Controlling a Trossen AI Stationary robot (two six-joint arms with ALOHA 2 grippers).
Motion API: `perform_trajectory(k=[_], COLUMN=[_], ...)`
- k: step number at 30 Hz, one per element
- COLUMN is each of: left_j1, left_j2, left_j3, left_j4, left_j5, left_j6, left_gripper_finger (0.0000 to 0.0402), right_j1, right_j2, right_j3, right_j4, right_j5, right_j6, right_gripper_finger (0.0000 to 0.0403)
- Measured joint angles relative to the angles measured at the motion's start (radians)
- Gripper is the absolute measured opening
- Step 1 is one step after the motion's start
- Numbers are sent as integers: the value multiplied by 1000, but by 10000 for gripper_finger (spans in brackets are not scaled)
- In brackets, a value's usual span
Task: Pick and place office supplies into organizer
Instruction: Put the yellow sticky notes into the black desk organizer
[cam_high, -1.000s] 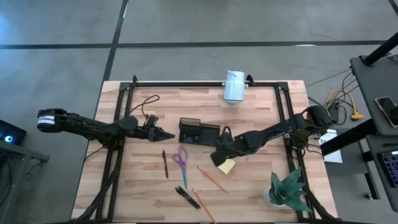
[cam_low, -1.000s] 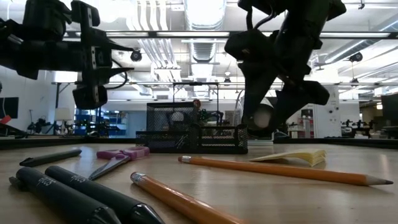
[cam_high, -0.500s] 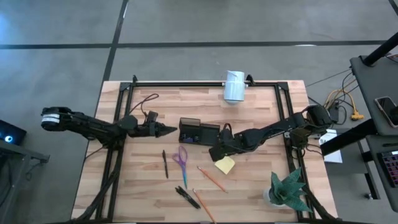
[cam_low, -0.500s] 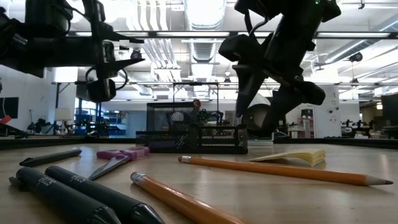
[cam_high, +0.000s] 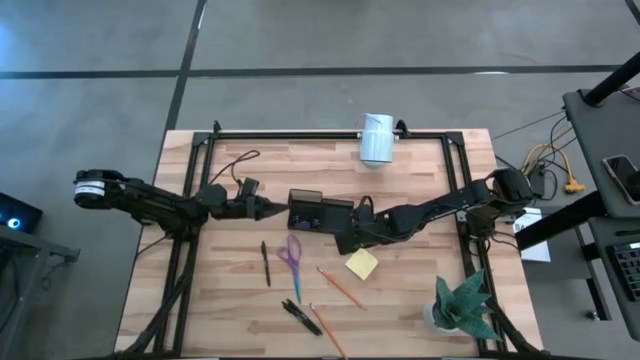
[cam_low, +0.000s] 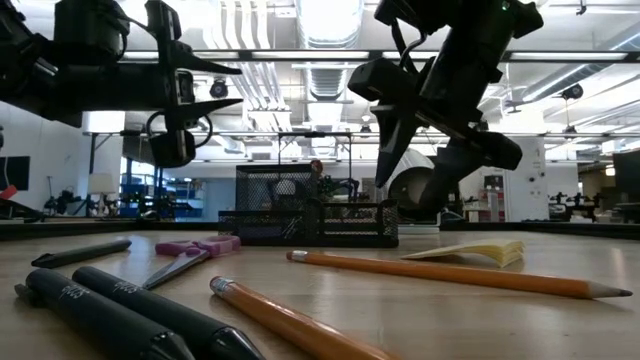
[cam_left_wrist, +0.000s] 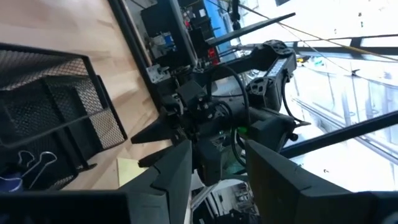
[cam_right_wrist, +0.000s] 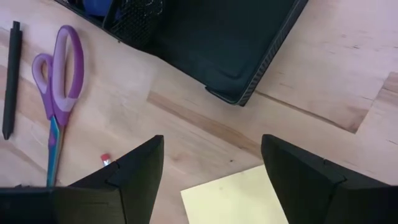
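Note:
The black mesh organizer (cam_high: 320, 212) stands on its base at mid-table. The yellow sticky-note pad (cam_high: 361, 264) lies flat near its right end. The purple-handled scissors (cam_high: 290, 255), a black pen (cam_high: 265, 263) and an orange pencil (cam_high: 340, 288) lie nearer the front edge. My left gripper (cam_high: 280, 209) is open and level just left of the organizer (cam_left_wrist: 43, 106), with nothing between its fingers. My right gripper (cam_high: 343, 243) is open and slants down above the table, between the organizer's corner (cam_right_wrist: 230, 37) and the pad (cam_right_wrist: 242, 196).
Two black markers (cam_high: 298, 315) and a second pencil (cam_high: 325, 330) lie near the front edge. A white cylinder (cam_high: 377, 138) sits at the far edge and a green plant (cam_high: 462, 305) at the front right corner. Black frame rails (cam_high: 190, 250) run along the table's sides.
My left gripper has tipped up to level, and its tips have come closer to the organizer's left end. My right gripper has rolled a little and drawn off the pad toward the organizer, so the whole pad now shows. Both have stayed open.

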Motion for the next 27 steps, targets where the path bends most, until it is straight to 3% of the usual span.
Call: perform_trajectory(k=[7,12,19,23,27], left_j1=[0,0,-2,-12,-25], left_j2=[-1,-8,-9,-7,-7], left_j3=[0,-1,-1,-2,-2], left_j4=[0,2,4,5,9], left_j5=[35,66,110,131,150], left_j6=[-1,-1,0,0,0], left_gripper_finger=[132,132,132,132,132], right_j1=[-3,5,4,5,17], right_j2=[0,0,0,0,0], right_j3=[0,0,0,0,0], right_j4=[16,88,94,93,83], right_j5=[1,26,24,-45,-122], right_j6=[-41,-256,-428,-581,-627], right_gripper_finger=[260,260,260,260,260])
